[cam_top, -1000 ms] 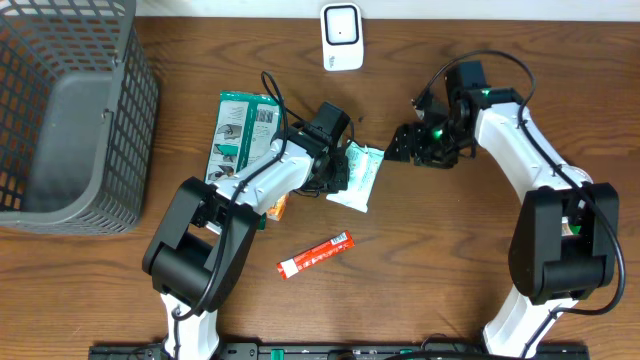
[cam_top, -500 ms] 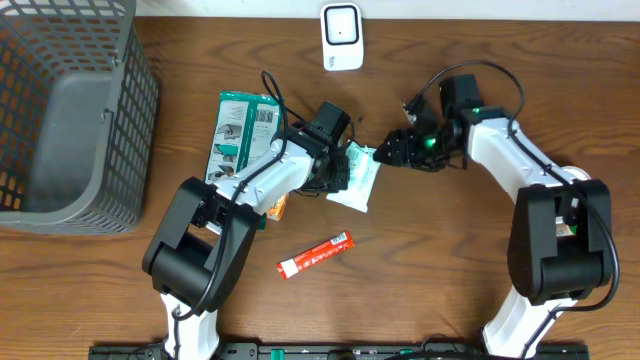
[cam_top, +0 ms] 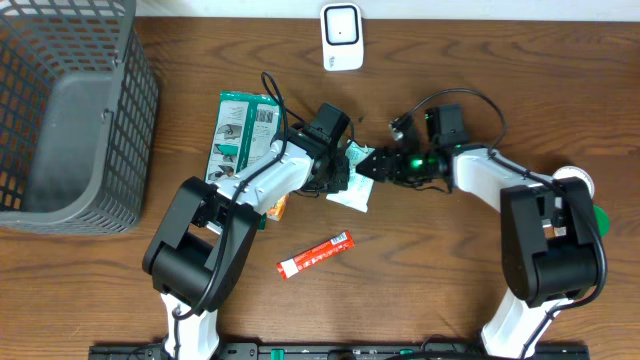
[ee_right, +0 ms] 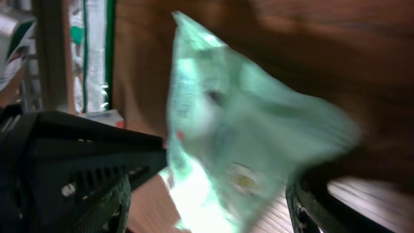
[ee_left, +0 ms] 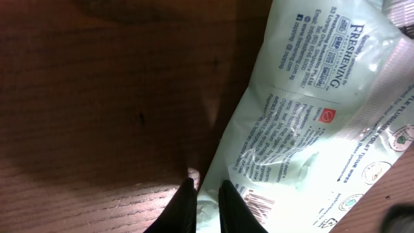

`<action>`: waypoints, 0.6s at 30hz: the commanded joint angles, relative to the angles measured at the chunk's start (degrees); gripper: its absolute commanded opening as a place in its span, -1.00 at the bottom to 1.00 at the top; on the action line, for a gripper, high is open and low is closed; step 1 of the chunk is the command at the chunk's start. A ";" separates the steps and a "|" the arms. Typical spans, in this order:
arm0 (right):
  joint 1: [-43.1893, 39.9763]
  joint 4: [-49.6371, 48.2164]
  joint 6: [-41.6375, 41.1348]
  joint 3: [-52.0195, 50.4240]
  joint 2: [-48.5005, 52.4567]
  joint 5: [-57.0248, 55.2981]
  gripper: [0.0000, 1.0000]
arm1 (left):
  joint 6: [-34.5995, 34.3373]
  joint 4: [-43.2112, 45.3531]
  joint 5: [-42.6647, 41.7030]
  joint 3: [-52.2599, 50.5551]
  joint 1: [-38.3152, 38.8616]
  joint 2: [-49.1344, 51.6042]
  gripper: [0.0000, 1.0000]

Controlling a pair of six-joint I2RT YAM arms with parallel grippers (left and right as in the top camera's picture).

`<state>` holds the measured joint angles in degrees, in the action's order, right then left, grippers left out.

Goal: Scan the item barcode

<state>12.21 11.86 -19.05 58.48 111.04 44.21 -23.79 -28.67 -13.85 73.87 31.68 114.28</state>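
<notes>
White-shelled left arm (cam_top: 255,182) and right arm (cam_top: 487,172), black joints, looped black cables (cam_top: 461,95), perhaps green light (cam_top: 416,160) behind right gripper (cam_top: 366,163).

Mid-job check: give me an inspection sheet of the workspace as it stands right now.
Surface: brown wooden table, no spills seen.
Job's things: wipes pouch at centre, with a barcode printed near the gripped edge; white scanner at the far edge, apart from the pouch.
Clutter: green box, red sachet, orange packet partly under the left arm, grey basket at the left.
Hands: left hand shut on the pouch's edge; right hand open at the pouch's other end, contact unclear.
Cables: black cables loop above each arm, off the pouch.
Surroundings: nothing seen.
</notes>
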 commanded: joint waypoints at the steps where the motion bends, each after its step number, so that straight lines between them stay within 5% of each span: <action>1: 3.02 -2.12 -2.86 -1.70 -0.76 1.09 0.39 | 0.07 -0.35 -0.04 -1.18 0.28 1.49 -0.76; 8: 5.49 -4.42 -3.26 -1.92 -0.76 0.85 0.02 | 0.09 -0.37 -0.04 -1.18 0.28 1.49 -0.75; 18: 4.70 -4.44 -3.23 -1.92 -0.76 0.85 -0.05 | 0.11 -0.57 -0.04 -1.18 0.28 1.49 -0.82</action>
<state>16.62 7.57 -21.98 56.88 111.04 42.61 -23.79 -28.93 -13.61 73.84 31.66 114.28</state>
